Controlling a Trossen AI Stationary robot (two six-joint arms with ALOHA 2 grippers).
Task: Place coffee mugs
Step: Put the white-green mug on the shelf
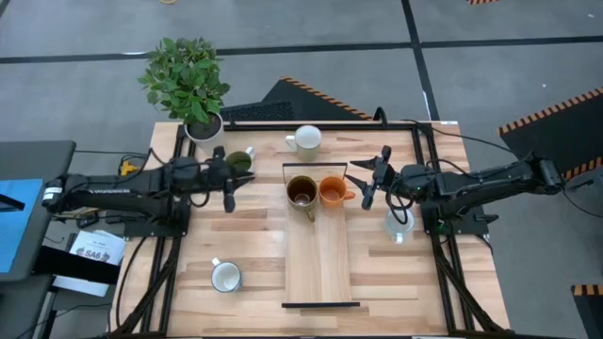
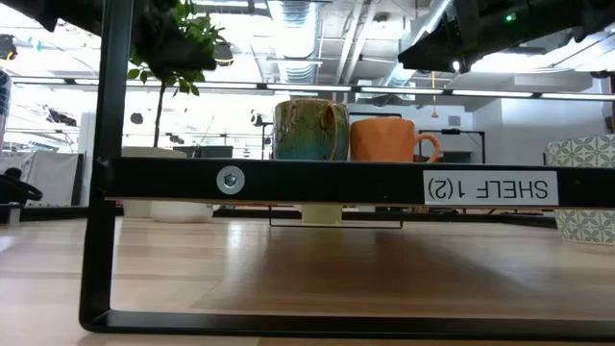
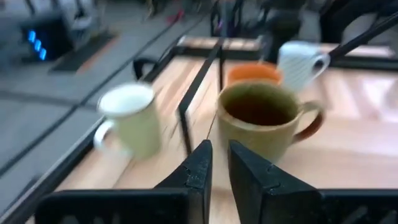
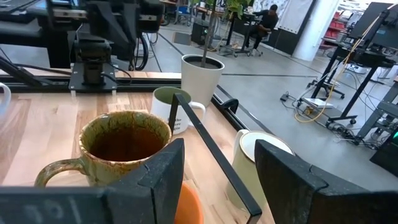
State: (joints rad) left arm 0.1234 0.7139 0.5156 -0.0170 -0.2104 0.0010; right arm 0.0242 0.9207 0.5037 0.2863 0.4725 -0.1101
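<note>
A brown glazed mug point(image 1: 301, 191) and an orange mug point(image 1: 332, 191) stand side by side at the far end of the wooden shelf tray point(image 1: 320, 273). My left gripper point(image 1: 226, 191) hovers left of the tray, shut and holding nothing point(image 3: 220, 167). An olive green mug point(image 1: 241, 160) stands on the table just beyond it. My right gripper point(image 1: 369, 181) hovers right of the orange mug, open and holding nothing point(image 4: 217, 180). A white mug point(image 1: 306, 138) stands at the far side, a pale mug point(image 1: 226, 276) at the near left, and a patterned pale mug point(image 1: 399, 224) on the right.
A white plant pot with a leafy plant point(image 1: 203, 127) stands at the table's far left corner. The tray has a black metal frame point(image 2: 327, 183) at its near end and a bar point(image 4: 211, 155) at its far end. Bare tray wood lies nearer than the two mugs.
</note>
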